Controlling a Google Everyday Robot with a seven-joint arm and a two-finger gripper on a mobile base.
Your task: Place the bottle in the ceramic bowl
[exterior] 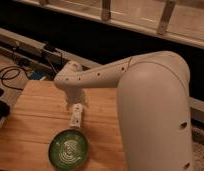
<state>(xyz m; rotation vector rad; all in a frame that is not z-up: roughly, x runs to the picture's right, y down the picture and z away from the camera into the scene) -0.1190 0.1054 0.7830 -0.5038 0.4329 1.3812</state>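
Near the bowl [52, 148], gripper [76, 106] over bottle [75, 119]

A wooden table [40, 115] is carrying two items. The bottle [75, 118] is lying near mid-table, and the ceramic bowl [68, 149] is sitting just nearer, by the near edge. The gripper [76, 106] is hovering at the bottle's far end, jaws apart.

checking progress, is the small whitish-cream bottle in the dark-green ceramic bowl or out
Out. The small whitish-cream bottle shows beyond the far rim of the dark-green ceramic bowl, over the wooden table, under the gripper.
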